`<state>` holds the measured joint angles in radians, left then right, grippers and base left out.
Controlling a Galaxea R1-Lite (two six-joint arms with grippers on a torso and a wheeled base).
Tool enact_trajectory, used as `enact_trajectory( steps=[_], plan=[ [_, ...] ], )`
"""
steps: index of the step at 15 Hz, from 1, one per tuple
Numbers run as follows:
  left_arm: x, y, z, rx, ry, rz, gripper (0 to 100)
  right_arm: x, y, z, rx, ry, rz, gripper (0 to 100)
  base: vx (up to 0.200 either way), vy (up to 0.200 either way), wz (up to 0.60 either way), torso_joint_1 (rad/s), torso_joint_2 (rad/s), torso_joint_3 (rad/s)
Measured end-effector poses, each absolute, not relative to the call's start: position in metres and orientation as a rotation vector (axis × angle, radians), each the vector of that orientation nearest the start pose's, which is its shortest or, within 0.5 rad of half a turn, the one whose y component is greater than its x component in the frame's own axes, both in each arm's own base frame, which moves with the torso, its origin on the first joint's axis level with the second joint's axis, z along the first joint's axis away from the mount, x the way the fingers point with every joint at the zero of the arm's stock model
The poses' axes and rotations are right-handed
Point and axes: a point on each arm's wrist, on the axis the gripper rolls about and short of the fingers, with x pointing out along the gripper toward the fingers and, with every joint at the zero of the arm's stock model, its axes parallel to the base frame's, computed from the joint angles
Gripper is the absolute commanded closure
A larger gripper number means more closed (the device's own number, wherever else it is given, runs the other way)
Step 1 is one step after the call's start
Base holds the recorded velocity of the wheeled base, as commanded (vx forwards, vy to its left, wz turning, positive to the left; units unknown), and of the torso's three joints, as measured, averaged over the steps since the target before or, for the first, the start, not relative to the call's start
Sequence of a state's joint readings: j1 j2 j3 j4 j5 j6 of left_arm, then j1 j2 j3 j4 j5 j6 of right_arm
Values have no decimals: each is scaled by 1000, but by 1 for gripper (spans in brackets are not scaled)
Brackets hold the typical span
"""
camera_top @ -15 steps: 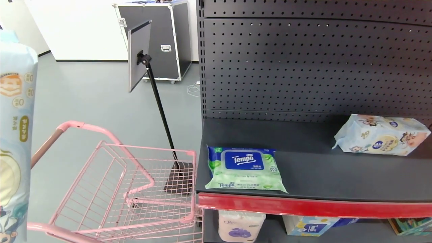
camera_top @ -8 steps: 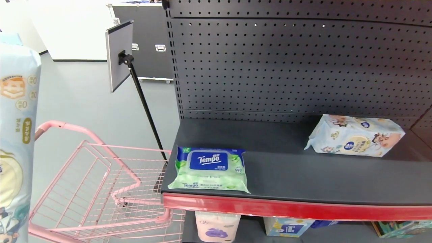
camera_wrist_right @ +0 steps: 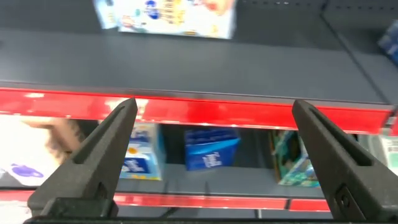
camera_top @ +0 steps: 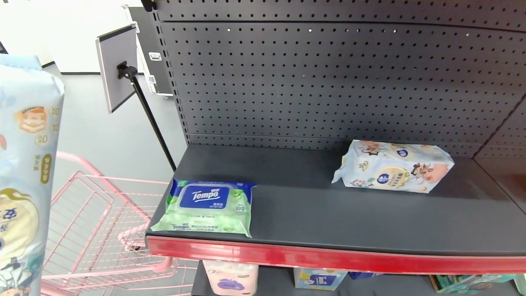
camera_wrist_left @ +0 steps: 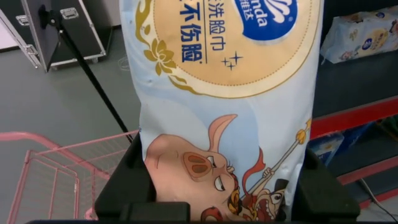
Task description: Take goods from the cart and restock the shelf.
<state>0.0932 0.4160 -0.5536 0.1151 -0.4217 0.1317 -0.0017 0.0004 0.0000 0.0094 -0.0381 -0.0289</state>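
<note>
Head view, held pack: the tall blue held pack (camera_top: 24, 176) stands upright along the left edge of the frame, up out of the cart and carried on end, probably so it clears the wire walls.
Head view, cart: the pink cart (camera_top: 102, 230) sits lower left, just beside the shelf end, and its basket looks bare from here.
Head view, shelf: the dark shelf (camera_top: 328, 213) fills the centre and right. A green wipes pack (camera_top: 205, 203) lies flat at the front left corner and a cartoon-print pack (camera_top: 394, 166) lies at the back right. There's open board between them, the likely landing spot.
Left wrist view, left gripper: the left gripper (camera_wrist_left: 227, 186) has a black finger pressed on each side of the held pack (camera_wrist_left: 224, 106), pinching it across its width. The cart (camera_wrist_left: 56, 162) is beneath it and the shelf off to one side.
Right wrist view, right gripper: the right gripper (camera_wrist_right: 211, 155) is spread wide with nothing between the fingers. It faces the red edge strip (camera_wrist_right: 205, 109), with boxed goods on the tier below.
Judgement: the pack is lifted but not yet placed, and the free claw looks ready to steady it.
</note>
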Motion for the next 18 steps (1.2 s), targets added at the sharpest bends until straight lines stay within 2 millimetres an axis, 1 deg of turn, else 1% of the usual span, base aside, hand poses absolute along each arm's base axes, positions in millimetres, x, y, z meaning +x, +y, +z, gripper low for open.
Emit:
enact_trajectory(
  steps=[5,17,18],
  plan=[
    [-9,-10,218,136,-29,-329,100,-23,-1,75,-27,10,-40,0,0,-200,0,3,3,0],
    [-11,-11,215,138,-34,-344,100,-23,-1,75,-32,10,-39,0,0,-200,0,1,2,2],
    [-11,-11,214,136,-31,-361,100,-23,-1,75,-33,10,-39,0,0,0,0,0,0,0]
  ],
)
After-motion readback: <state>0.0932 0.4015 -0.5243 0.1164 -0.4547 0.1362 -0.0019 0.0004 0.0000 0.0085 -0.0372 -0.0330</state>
